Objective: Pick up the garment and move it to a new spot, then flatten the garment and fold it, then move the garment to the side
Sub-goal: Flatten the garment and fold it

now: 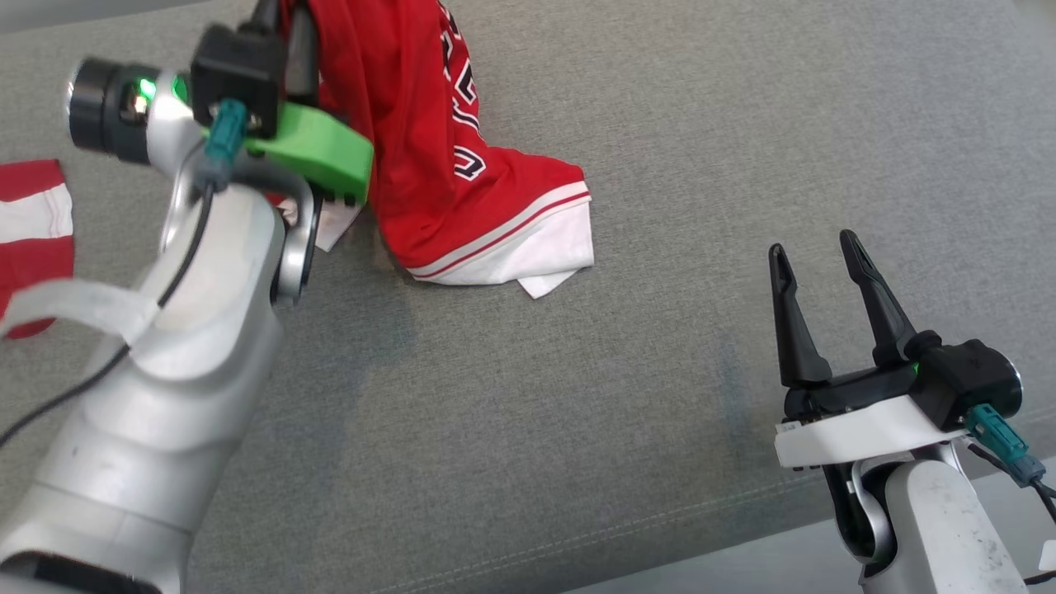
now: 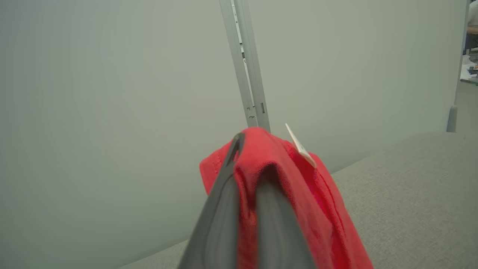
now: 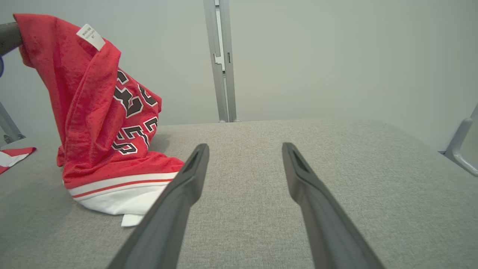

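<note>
Garment (image 1: pixel 429 165) is clamped by its top edge in the left gripper (image 2: pixel 249 160), white hem (image 1: pixel 528 256) laid on the grey surface (image 1: pixel 660 429); the right gripper (image 1: pixel 813 243) is spread wide, well apart across bare surface.

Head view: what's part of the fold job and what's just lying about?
In play:
red garment, partly lifted, hem on the surface
left gripper, shut on it
right gripper, open, holding nothing

Lying about:
red-and-white cloth at the left edge
partition post behind
</note>
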